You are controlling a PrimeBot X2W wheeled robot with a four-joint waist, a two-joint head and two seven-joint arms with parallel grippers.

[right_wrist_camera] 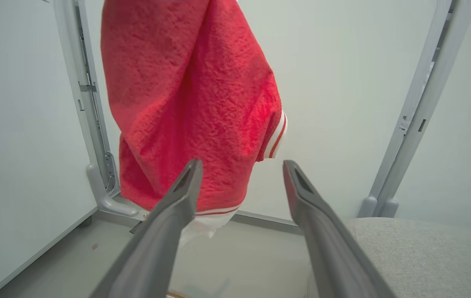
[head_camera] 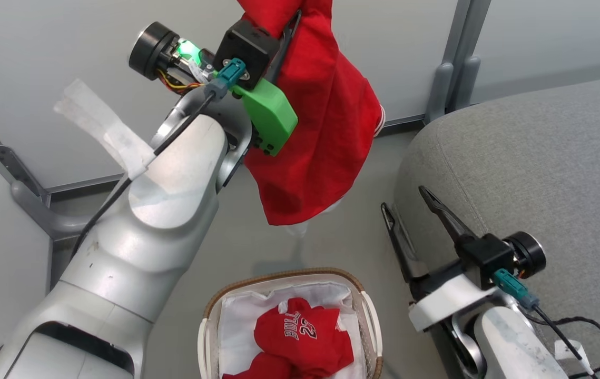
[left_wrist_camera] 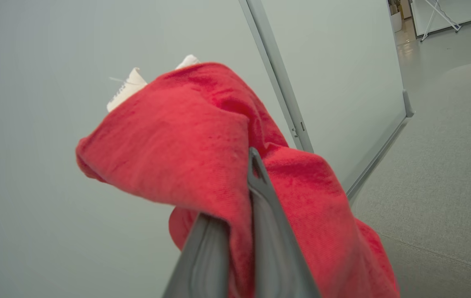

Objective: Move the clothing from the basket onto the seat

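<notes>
A red garment (head_camera: 326,121) with white trim hangs in the air, my left gripper (head_camera: 290,29) shut on its upper part. In the left wrist view the cloth (left_wrist_camera: 185,136) drapes over the closed left gripper (left_wrist_camera: 239,194). The second piece of clothing, a red "BULLS 23" jersey (head_camera: 302,334), lies crumpled in the basket (head_camera: 278,276) on the floor at the bottom centre. My right gripper (head_camera: 404,200) stands open and empty by the front left edge of the grey seat (head_camera: 531,163). From the right wrist, the open right gripper (right_wrist_camera: 242,165) points at the hanging garment (right_wrist_camera: 190,95), with the seat (right_wrist_camera: 421,252) at lower right.
White partition panels with grey frame posts (head_camera: 450,79) stand behind the basket and seat. A floor bracket (head_camera: 31,200) juts out at the left. A strip of white tape (head_camera: 105,126) sticks out from my left forearm. A black cable (head_camera: 589,326) loops by my right wrist.
</notes>
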